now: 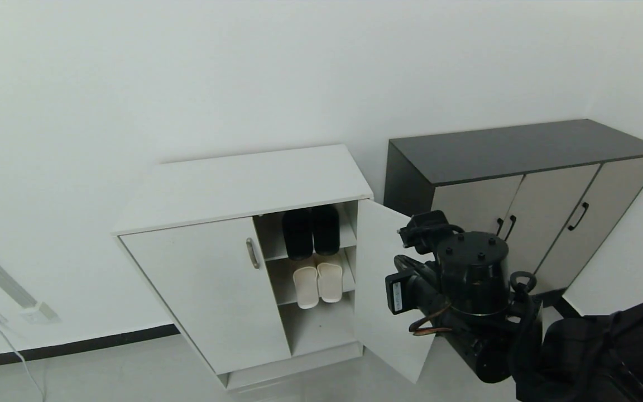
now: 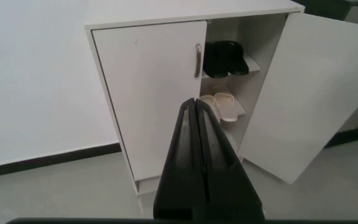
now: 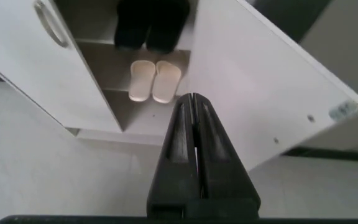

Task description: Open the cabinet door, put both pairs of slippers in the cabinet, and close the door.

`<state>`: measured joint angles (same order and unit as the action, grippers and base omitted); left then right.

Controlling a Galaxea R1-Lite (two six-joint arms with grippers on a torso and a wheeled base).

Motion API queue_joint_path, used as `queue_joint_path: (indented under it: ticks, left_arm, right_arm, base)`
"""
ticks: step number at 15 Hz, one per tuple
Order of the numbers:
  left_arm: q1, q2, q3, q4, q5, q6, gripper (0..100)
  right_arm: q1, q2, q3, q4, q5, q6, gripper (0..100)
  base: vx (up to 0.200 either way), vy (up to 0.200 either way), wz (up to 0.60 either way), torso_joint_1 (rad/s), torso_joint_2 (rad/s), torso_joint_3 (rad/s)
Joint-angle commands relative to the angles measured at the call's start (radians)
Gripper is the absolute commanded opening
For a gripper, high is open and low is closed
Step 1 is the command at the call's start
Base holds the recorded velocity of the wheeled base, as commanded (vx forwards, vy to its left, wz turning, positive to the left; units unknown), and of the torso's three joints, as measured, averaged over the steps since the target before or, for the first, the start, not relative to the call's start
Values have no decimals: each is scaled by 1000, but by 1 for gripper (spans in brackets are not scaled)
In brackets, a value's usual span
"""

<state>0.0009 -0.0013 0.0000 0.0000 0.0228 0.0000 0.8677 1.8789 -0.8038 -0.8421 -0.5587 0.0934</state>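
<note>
From the head, the white cabinet [image 1: 243,184] stands against the wall with its right-hand door [image 1: 377,251] swung out towards the robot and its left-hand door [image 1: 204,290] shut. The black slippers [image 1: 311,231] sit on the upper shelf and the white slippers [image 1: 317,285] on the shelf below, both pairs with their long axes running front to back. Both pairs look stowed, so closing the door seems to be the step left. The right arm [image 1: 466,279] is at the open door's free edge, overlapping it. A dark cabinet [image 1: 522,148] stands beyond.

From the left wrist, the left pincer [image 2: 195,99] has its fingers pressed together, holding nothing. It points at the front edge of the shut door, well apart from the open one.

From the right wrist, the right pincer [image 3: 194,94] is likewise narrowed to a slit and empty. It is aimed towards the cabinet's lower opening, with the open door's inner face just beside it.

The door is a tall upright panel hinged on the cabinet's right side, so it must swing back towards the shut door. The right arm is far the nearer. As I judge it, the pincer faces the inner side and would need to get round the free edge to the outer face to push.
</note>
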Motion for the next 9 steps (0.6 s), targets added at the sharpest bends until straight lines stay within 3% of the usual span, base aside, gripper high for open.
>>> queue_joint_path:
  ticks: [1, 9]
  left_arm:
    - [1, 1, 0, 0, 0, 0, 0]
    - [1, 1, 0, 0, 0, 3, 0]
  right_arm:
    - [-6, 8, -3, 0, 0, 0, 0]
    - [-79, 58, -63, -2, 3, -8, 0]
  base:
    - [0, 0, 0, 0, 0, 0]
    - [0, 0, 0, 0, 0, 0]
